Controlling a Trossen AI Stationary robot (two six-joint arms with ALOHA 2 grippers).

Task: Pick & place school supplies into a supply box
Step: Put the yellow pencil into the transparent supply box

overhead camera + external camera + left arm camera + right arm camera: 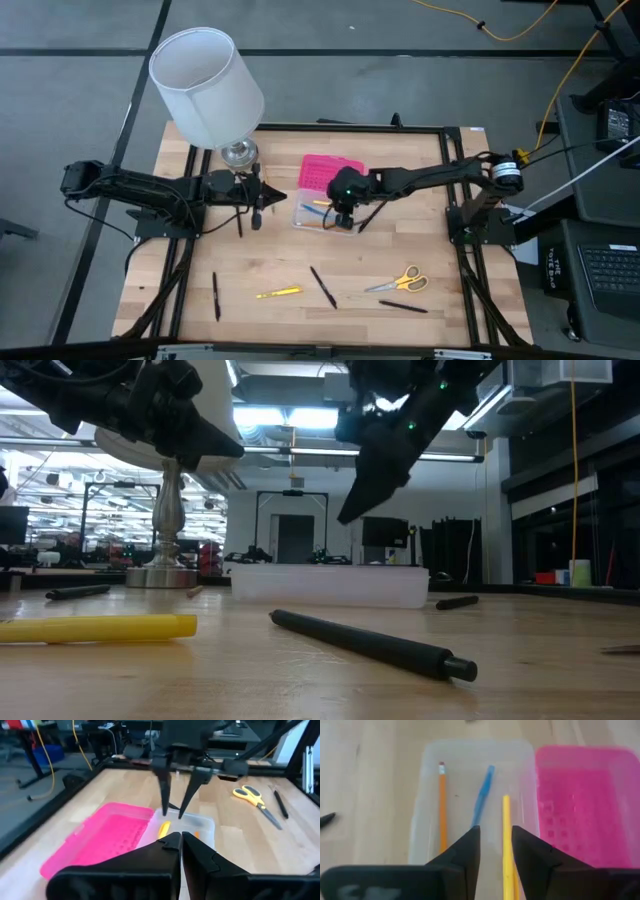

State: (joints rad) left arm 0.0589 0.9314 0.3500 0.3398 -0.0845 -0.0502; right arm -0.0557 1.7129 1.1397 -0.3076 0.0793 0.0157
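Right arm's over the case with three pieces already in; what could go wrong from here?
1. The right gripper, open, hangs just above the clear base; its fingers could nudge the yellow pencil or blue pen on withdrawal.
2. The shut left gripper sits beside the case, so the arms may cross.
3. The scissors lie flat and may be awkward to pinch.

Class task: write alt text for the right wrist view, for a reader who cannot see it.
The right gripper, fingers open and empty, hangs over the clear base holding an orange pencil, a blue pen and a yellow pencil. The pink lid lies open beside it.
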